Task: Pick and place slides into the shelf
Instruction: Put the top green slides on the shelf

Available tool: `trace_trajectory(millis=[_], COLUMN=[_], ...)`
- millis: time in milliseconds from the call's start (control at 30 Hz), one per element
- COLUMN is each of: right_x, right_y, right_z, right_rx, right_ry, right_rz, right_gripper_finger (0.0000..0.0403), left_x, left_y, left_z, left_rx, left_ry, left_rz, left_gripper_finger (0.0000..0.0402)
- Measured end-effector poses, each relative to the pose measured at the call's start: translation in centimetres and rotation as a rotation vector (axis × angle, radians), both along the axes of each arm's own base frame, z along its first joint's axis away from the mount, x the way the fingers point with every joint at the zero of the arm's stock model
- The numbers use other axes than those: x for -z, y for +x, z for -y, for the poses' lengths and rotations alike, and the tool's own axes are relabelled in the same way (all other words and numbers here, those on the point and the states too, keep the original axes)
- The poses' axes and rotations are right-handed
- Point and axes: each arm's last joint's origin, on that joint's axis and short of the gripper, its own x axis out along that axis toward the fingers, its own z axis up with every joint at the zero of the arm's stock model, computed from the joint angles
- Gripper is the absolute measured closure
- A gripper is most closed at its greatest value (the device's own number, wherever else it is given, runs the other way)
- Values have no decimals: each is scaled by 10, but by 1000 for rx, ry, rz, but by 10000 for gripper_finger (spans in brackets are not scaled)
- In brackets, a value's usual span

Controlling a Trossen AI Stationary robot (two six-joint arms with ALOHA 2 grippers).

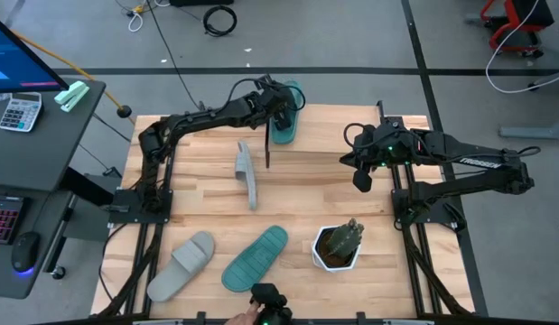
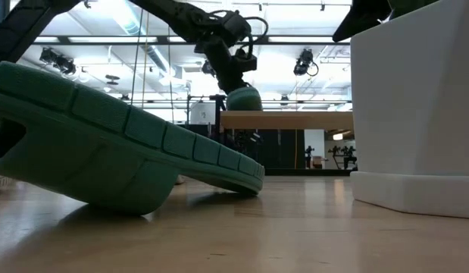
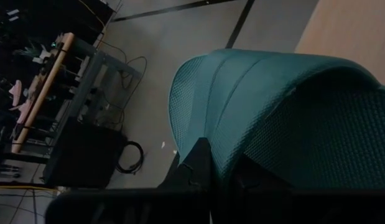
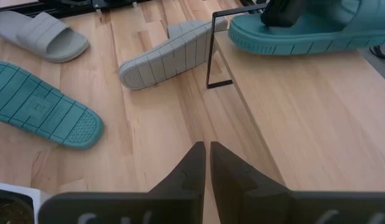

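1. At the far edge of the surface point(image 1: 207, 171) stands the shelf point(image 1: 342, 144), its plank top light wood, a thin black leg point(image 4: 211, 50) showing at its left end.
2. On the shelf's left end lies a teal slide point(image 1: 286, 122), and the left end effector point(image 1: 277, 101) is clamped on it — its fingers closed around the strap, as the left wrist view shows close up.
3. Over the shelf's right part hangs the right end effector point(image 4: 206, 163), fingers nearly together and gripping nothing.
4. Just left of the shelf a grey slide point(image 1: 247, 173) lies tipped on its side on the surface, its ribbed sole turned toward the shelf.
5. Near the front edge, a second grey slide point(image 1: 181, 264) lies strap up at the left.
6. Just right of it, a second teal slide point(image 1: 255, 259) lies sole up — apart from the grey one.
7. Right of that teal slide stands a white pot point(image 1: 336, 248) with a green plant.
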Motion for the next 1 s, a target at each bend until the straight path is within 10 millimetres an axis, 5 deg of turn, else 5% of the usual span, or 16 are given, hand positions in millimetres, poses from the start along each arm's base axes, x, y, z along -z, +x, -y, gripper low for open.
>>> trace_trajectory(millis=[1000], right_x=[0], right_y=[0], right_z=[0], right_rx=[1], right_ry=[1], right_rz=[0], right_gripper_finger=[373], left_x=[0], left_y=[-2], left_z=[-1], left_rx=[-23], left_ry=[39], left_rz=[-56], left_gripper_finger=[389])
